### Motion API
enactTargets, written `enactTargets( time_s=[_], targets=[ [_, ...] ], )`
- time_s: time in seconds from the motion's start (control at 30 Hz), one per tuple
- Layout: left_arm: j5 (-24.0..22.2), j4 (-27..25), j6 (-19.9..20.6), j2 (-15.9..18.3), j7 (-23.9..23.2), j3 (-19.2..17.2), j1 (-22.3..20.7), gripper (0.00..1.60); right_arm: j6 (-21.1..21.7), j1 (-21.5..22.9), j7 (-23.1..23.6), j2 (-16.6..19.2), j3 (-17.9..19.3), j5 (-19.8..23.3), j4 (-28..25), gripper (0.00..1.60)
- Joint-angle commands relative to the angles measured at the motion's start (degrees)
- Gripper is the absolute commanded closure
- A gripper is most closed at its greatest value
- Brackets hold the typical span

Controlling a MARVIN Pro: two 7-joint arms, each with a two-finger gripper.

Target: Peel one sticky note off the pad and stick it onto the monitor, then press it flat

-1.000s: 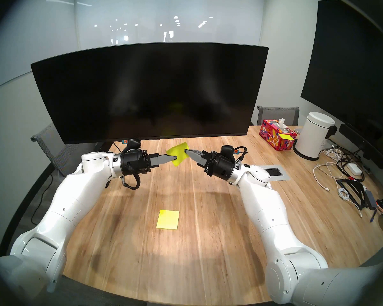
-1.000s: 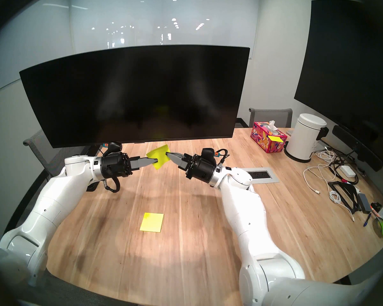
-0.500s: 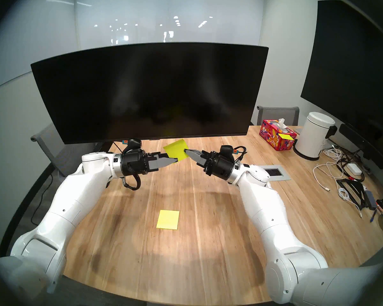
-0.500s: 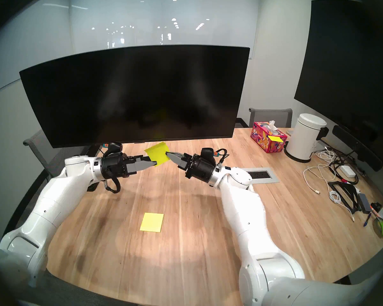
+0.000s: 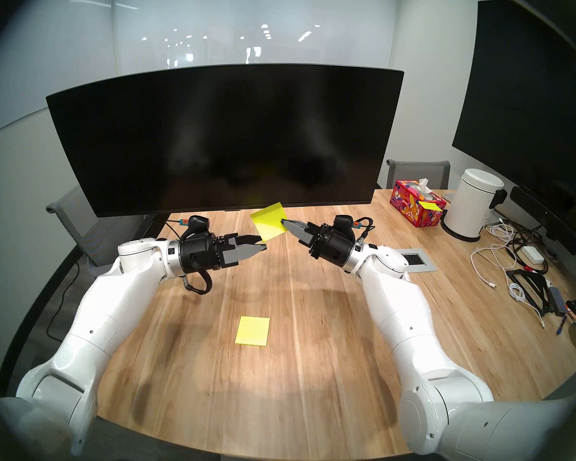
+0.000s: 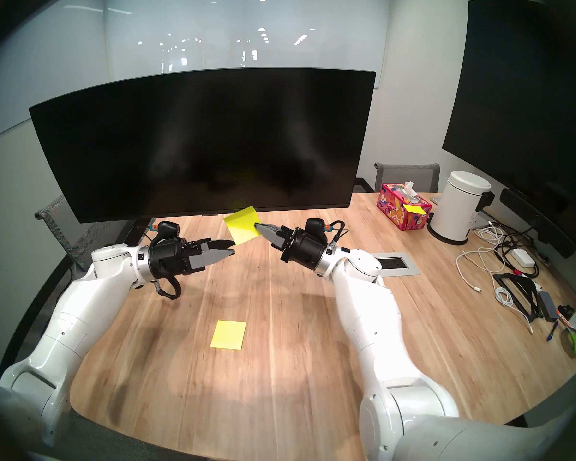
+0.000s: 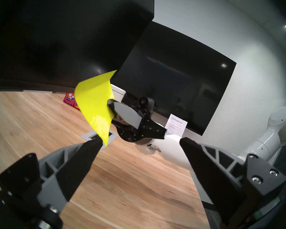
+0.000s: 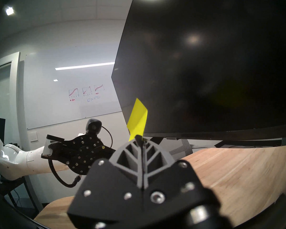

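Note:
The sticky note (image 5: 269, 221), a thin yellow-green sheet, hangs in the air just under the lower edge of the monitor (image 5: 223, 137). My right gripper (image 5: 284, 222) is shut on the note's right edge; the right wrist view shows the sheet (image 8: 138, 119) rising from the closed tips (image 8: 139, 137). My left gripper (image 5: 263, 244) stands open to the left, holding nothing. In the left wrist view the note's (image 7: 96, 106) lower corner hangs close to one fingertip (image 7: 96, 142). The pad (image 5: 252, 330) lies flat on the table, nearer me.
At the back right of the wooden table (image 5: 313, 367) are a floral tissue box (image 5: 416, 207) with a yellow note on it, a white bin (image 5: 476, 204) and tangled cables (image 5: 512, 260). A power socket (image 5: 413, 259) is set into the table. A bigger flat display (image 5: 529, 101) is on the right wall.
My left gripper has opened and let go of the note. The right gripper kept the note and lifted it toward the monitor's lower edge.

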Motion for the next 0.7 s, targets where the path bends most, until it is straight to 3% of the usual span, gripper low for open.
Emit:
enactTargets(
  time_s=[0.0,0.67],
  targets=[
    [-1.85,-4.89,-1.42,1.01,0.39,-3.14,5.3,0.0,-0.01,2.86,-1.41,-0.24,0.03,-0.53,0.66,1.6],
    [-2.18,-10.19,-5.58,0.64,6.7,-8.22,11.76,0.0,-1.4,9.66,-4.44,-0.34,0.5,-2.69,8.41,1.6]
  ],
)
